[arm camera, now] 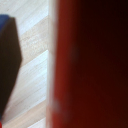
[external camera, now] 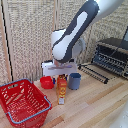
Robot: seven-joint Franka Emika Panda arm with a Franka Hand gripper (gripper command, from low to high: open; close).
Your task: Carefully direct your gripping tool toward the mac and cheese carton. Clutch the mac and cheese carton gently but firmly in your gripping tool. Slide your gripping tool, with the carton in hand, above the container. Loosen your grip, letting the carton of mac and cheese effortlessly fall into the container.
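One mac and cheese carton (external camera: 61, 88) under jaws (external camera: 61, 74); wrist view blurred.

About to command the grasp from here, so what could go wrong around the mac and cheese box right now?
The end effector sits right at the top of the tall, narrow box; an off-centre close could tip it over. The small red bowl and blue cup stand close on either side, so a sideways move may knock them. The basket lies toward the exterior view's left, past the bowl; carrying low could clip its rim.
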